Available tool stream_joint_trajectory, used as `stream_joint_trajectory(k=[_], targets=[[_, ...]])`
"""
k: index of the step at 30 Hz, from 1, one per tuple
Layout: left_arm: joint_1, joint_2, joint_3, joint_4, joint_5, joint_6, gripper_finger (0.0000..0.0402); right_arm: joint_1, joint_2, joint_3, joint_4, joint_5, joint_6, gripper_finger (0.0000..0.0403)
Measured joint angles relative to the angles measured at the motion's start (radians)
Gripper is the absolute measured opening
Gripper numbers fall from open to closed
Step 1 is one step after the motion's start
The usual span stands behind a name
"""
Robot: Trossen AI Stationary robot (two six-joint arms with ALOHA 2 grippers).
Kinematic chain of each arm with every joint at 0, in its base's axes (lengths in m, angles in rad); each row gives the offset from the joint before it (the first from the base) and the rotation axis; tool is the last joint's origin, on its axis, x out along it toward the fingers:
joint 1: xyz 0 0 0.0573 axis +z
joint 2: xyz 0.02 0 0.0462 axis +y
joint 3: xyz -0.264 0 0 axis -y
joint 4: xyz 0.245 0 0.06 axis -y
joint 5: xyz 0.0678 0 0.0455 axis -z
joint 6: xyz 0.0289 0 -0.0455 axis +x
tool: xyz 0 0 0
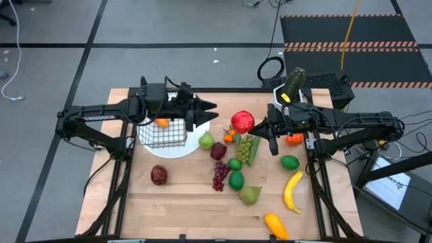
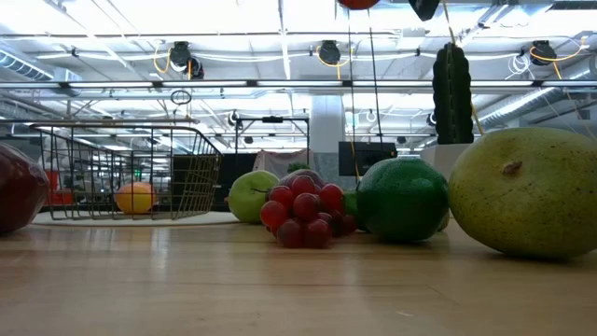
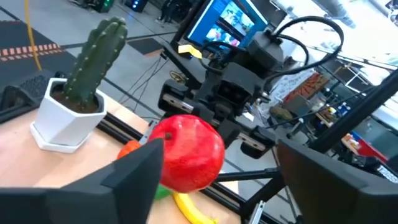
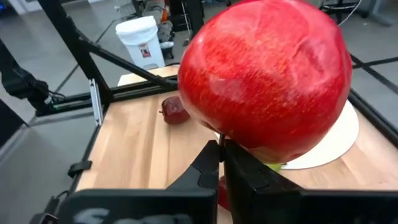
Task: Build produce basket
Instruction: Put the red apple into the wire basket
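Note:
The wire basket (image 1: 163, 133) stands on a white plate (image 1: 191, 150) at the table's left, and an orange (image 1: 161, 122) lies inside it. A red apple (image 1: 242, 121) hangs in the air over the table's middle, with my right gripper (image 1: 257, 125) shut on it. My left gripper (image 1: 213, 113) is raised past the basket's right end, pointing level at the apple. It is open, its fingers (image 3: 146, 165) short of the apple (image 3: 189, 152). More produce lies on the table: grapes (image 1: 220, 174), limes (image 1: 236, 179), a pear (image 1: 250, 195) and a banana (image 1: 293, 191). My right gripper pinches what looks like the red apple's thin stem (image 4: 222, 138) between its two shut fingertips. The fingers come about level from the table's right side. The apple (image 4: 267, 74) sits right beyond the fingertips, lifted clear above the produce.
A green cactus in a white pot (image 1: 290, 86) stands at the far right edge. A dark red apple (image 1: 158, 174) lies near the left, and a yellow-orange piece (image 1: 276, 225) lies at the near edge. Bare wood shows at the near left.

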Motion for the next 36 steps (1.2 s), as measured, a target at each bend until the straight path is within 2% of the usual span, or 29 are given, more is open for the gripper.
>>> stream_joint_trajectory(k=[3,5,11,17,28,36], targets=[[-0.002,0.005,0.0,-0.013,-0.005,0.0,0.0376,0.0,0.0,0.0,0.0,0.0,-0.028,0.0002],[-0.003,0.009,0.0,-0.025,-0.005,0.004,0.0394,0.0,0.0,0.0,0.0,-0.001,-0.029,0.0002],[-0.003,0.008,-0.001,-0.021,-0.006,0.01,0.0385,0.0,0.0,0.0,0.0,-0.003,-0.029,0.0002],[-0.003,0.008,-0.001,-0.023,-0.002,0.021,0.0399,0.0,0.0,0.0,0.0,-0.003,-0.029,0.0002],[-0.003,0.009,-0.001,-0.024,0.01,0.07,0.0399,0.001,0.0,0.0,0.0,-0.004,-0.029,0.0002],[0.011,0.064,0.0,-0.019,0.049,0.083,0.0399,0.001,0.001,0.0,-0.001,-0.004,-0.037,0.0002]])
